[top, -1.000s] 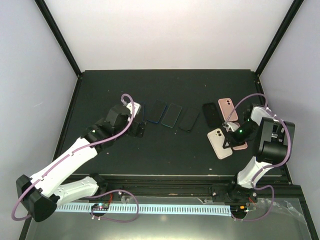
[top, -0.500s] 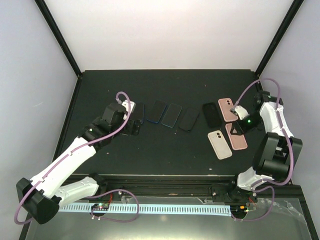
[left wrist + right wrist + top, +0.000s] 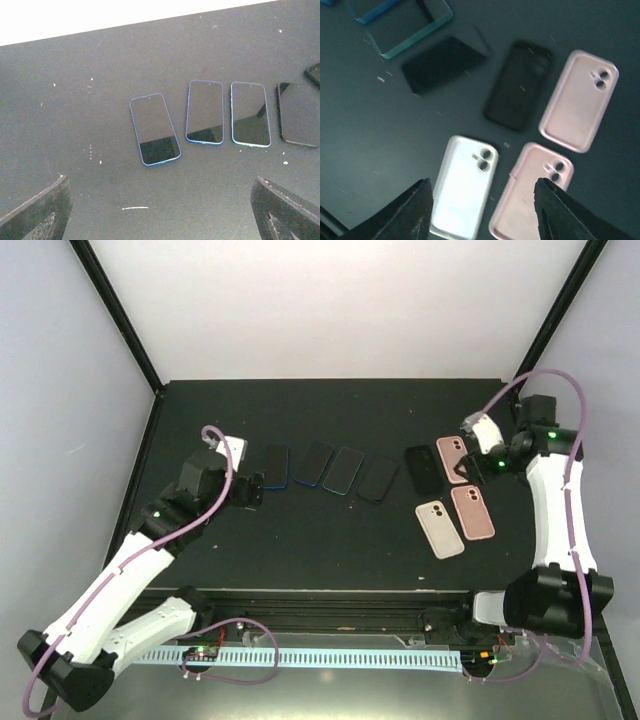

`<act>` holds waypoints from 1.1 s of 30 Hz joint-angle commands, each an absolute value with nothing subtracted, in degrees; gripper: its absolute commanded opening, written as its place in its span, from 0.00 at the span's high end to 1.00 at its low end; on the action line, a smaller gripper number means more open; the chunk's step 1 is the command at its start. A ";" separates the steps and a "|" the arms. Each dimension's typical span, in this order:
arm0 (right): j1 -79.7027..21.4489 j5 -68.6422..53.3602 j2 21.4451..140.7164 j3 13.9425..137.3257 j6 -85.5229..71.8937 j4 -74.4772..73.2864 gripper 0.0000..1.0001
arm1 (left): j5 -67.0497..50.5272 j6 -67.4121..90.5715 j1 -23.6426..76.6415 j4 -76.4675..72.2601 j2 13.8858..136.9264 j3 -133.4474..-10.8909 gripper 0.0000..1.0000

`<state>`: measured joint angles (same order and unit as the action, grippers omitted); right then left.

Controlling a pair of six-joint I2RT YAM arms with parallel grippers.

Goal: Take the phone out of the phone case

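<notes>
Pink case (image 3: pixel 577 100), white case (image 3: pixel 462 187)

A matte black rectangular table top (image 3: pixel 330 540) formed the base of the enclosure, dusted with small white specks (image 3: pixel 100 161) and one short pale streak (image 3: pixel 135 208). Behind it stood a plain white back wall (image 3: pixel 330 300), brightly and evenly lit. Pale grey side panels (image 3: pixel 60 440) flanked it, met by slanting black frame posts (image 3: pixel 115 315). A white perforated strip (image 3: pixel 330 657) ran along the near edge, below a black rail (image 3: pixel 330 602).
</notes>
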<state>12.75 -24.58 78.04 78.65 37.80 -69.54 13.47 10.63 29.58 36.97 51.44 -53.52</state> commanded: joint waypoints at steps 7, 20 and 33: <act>-7.17 -24.72 57.98 65.55 16.09 -40.95 0.00 | 18.00 10.89 29.18 37.79 41.15 -50.14 0.01; -7.12 -15.45 35.68 37.21 -2.84 -13.96 0.00 | 17.38 7.93 29.18 30.28 32.48 -40.59 0.01; -5.61 -11.09 30.04 36.32 -9.86 -14.16 0.00 | 22.55 13.99 29.24 32.31 35.39 -43.78 0.01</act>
<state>-5.87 -15.09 28.10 34.79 -6.98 -15.42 20.93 12.71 29.58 32.64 36.75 -41.32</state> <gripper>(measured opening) 0.999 0.989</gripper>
